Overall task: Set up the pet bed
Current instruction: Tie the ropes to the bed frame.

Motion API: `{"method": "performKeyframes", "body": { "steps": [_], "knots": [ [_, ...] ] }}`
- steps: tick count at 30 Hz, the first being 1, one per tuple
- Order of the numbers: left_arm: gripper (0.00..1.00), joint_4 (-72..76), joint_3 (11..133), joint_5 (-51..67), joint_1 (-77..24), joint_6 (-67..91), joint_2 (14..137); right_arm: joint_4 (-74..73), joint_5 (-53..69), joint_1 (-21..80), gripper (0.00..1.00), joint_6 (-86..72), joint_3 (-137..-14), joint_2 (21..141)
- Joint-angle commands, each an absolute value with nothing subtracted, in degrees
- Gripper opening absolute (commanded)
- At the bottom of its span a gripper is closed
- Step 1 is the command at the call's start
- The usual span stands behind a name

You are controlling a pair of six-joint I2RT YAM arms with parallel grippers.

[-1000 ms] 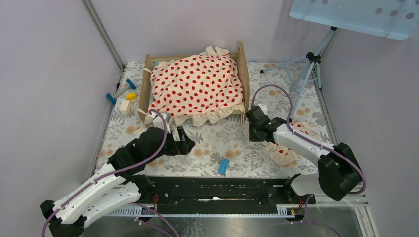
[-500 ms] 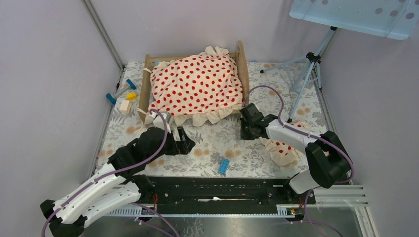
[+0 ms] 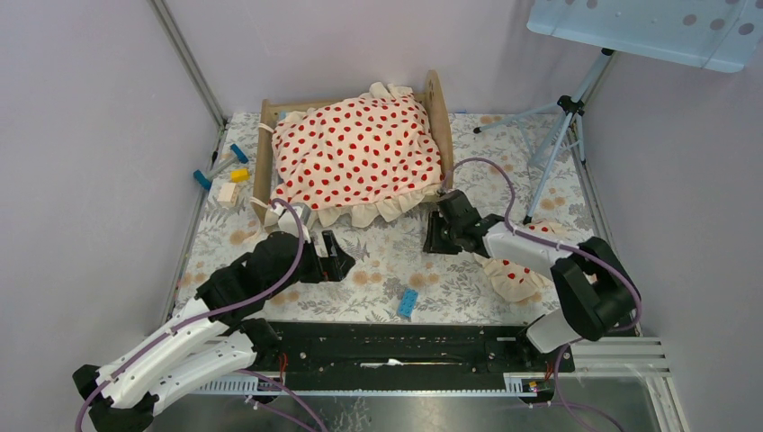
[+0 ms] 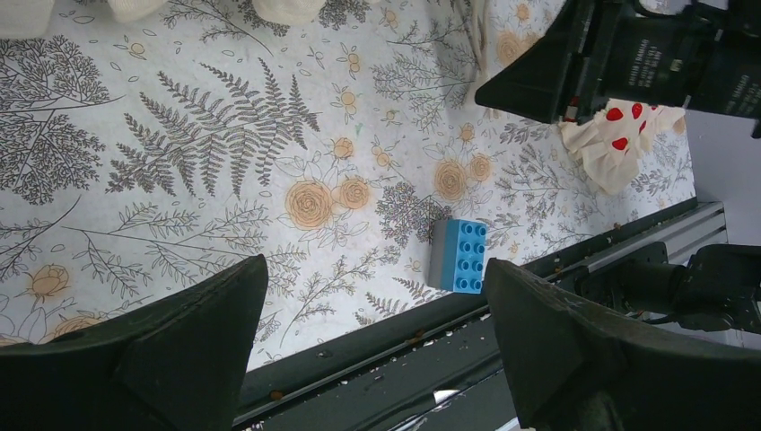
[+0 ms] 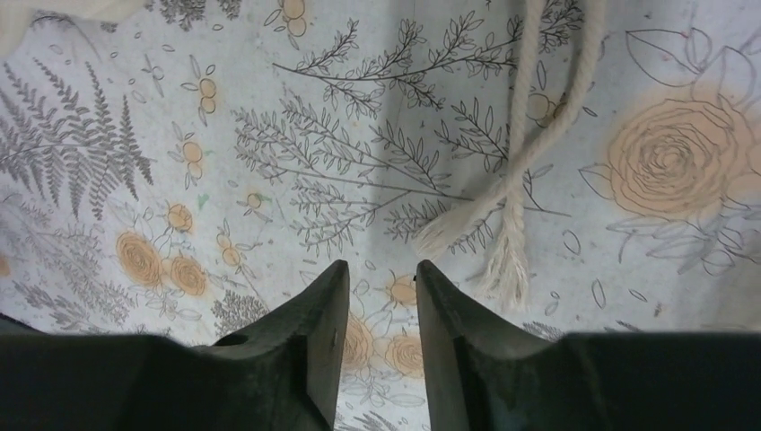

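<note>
The pet bed [image 3: 438,101] stands at the back centre, its light-wood end boards showing. A cream red-dotted blanket [image 3: 360,148] covers it, so the mattress is hidden. The small red-dotted pillow [image 3: 515,275] lies at the right, partly under my right arm, and it shows in the left wrist view [image 4: 621,145]. My right gripper [image 3: 432,239] is low over the mat by the bed's near right corner. In its wrist view the right gripper [image 5: 381,269] has a narrow gap and holds nothing. A cream cord [image 5: 525,180] lies just ahead of it. My left gripper [image 3: 335,257] is wide open and empty [image 4: 377,346] in front of the bed.
A blue brick [image 3: 409,303] lies on the floral mat near the front rail [image 3: 396,346], and it shows in the left wrist view [image 4: 459,256]. Small toy pieces [image 3: 225,175] lie left of the bed. A tripod [image 3: 562,117] stands at the back right.
My right gripper has swung left toward the bed's near right corner. The bed and blanket have shifted slightly back and left. The left arm has not moved.
</note>
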State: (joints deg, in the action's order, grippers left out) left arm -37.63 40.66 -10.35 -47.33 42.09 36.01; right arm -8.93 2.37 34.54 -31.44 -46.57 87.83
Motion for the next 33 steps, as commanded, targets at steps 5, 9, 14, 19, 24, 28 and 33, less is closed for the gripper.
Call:
{"method": "performKeyframes", "body": {
  "steps": [5, 9, 14, 19, 24, 28, 33],
  "knots": [
    [0.99, -36.54, 41.43, -11.81, -47.11, 40.84, 35.37, -8.94, -6.68, 34.29, 0.52, -31.23, -40.5, 73.26],
    [0.99, -34.83, 42.44, -12.51, -47.1, 38.44, 36.06, -14.6, -11.94, 34.28, 0.56, -31.19, -39.47, 69.27],
    [0.91, -26.06, 43.92, -8.81, -49.7, 34.5, 44.39, -21.71, -15.03, 34.27, 0.53, -33.2, -39.61, 64.86],
    [0.92, -20.04, 49.6, -19.75, -64.57, 27.34, 60.3, -30.69, -17.95, 34.06, 0.56, -34.5, -43.35, 55.68],
    [0.93, -8.97, 50.26, -19.55, -66.62, 15.85, 71.14, -38.9, -21.04, 33.62, 0.59, -34.6, -48.7, 46.5],
    [0.93, 4.11, 48.39, -9.46, -66.62, -1.65, 74.51, -43.94, -20.85, 33.66, 0.59, -33.95, -53.43, 40.55],
    [0.9, 10.86, 48.96, 1.06, -64.55, -19.19, 78.63, -46.29, -17.03, 33.63, 0.62, -30.69, -58.06, 35.03]
  ]
}}
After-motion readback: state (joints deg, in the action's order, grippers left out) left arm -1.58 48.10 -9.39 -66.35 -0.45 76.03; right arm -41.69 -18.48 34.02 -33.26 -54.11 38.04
